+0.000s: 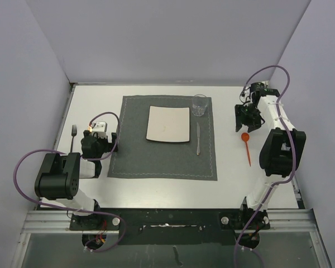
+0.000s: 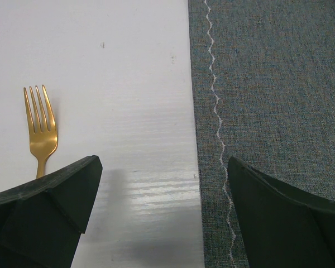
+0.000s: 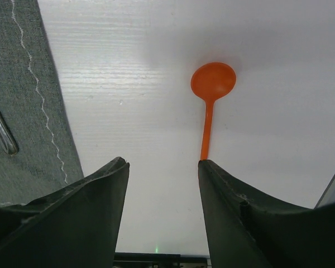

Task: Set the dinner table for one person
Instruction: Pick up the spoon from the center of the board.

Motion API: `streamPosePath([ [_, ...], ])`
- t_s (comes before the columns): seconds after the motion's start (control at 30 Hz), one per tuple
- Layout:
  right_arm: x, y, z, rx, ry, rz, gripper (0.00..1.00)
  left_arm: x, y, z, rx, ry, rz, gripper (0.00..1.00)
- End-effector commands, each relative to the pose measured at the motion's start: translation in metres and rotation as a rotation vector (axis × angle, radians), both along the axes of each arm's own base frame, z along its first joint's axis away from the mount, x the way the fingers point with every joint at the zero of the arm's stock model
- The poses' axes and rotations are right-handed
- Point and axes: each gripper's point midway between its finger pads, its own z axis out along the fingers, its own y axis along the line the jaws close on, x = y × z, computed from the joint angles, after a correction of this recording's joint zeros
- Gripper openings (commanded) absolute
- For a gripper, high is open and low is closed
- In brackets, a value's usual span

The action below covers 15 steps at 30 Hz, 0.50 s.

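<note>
- Top external view: the dinner table (image 1: pixel 156 192) fills the scene, a white table running from my bases at the near edge to the far wall.
- A dark grey placemat (image 1: pixel 134 156) lies on its middle, with a square white plate (image 1: pixel 168 123) on the far half of the cloth.
- A clear glass (image 1: pixel 200 104) stands at the placemat's far right corner. A knife (image 1: pixel 198 139) lies on the placemat just right of the plate, lengthwise near to far.
- A fork (image 1: pixel 73 137) lies on the bare table left of the placemat — gold in my left wrist view, tines pointing far.
- An orange spoon (image 1: pixel 247 146) lies on the bare table right of the placemat, bowl at the far end.
- My left end effector (image 2: pixel 163 162) is spread wide and holds nothing. It hangs over the strip of table between the fork and the placemat's left edge, one finger hiding the fork's handle, the other over the placemat.
- My right end effector (image 3: pixel 163 163) hangs over the table right of the placemat, fingers parted with bare table showing between them — nothing pinched. The spoon's handle runs out of sight behind one fingertip; I cannot tell whether they touch.
</note>
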Motion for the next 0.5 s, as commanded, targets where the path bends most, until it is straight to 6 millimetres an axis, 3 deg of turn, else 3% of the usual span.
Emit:
streamPosePath([
  [0.0, -0.002, 0.006, 0.005, 0.025, -0.007, 0.050, 0.53, 0.013, 0.002, 0.014, -0.010, -0.053, 0.013, 0.98],
  [0.13, -0.011, 0.003, -0.005, 0.027, -0.016, 0.055, 0.52, 0.013, 0.002, 0.013, -0.010, -0.051, 0.013, 0.98],
  [0.3, -0.013, 0.009, -0.014, 0.166, -0.132, 0.048, 0.52, 0.013, 0.002, 0.013, -0.010, -0.051, 0.013, 0.98],
  [0.47, -0.018, -0.003, -0.022, 0.125, -0.142, 0.032, 0.53, 0.013, 0.003, 0.013, -0.009, -0.051, 0.013, 0.98],
])
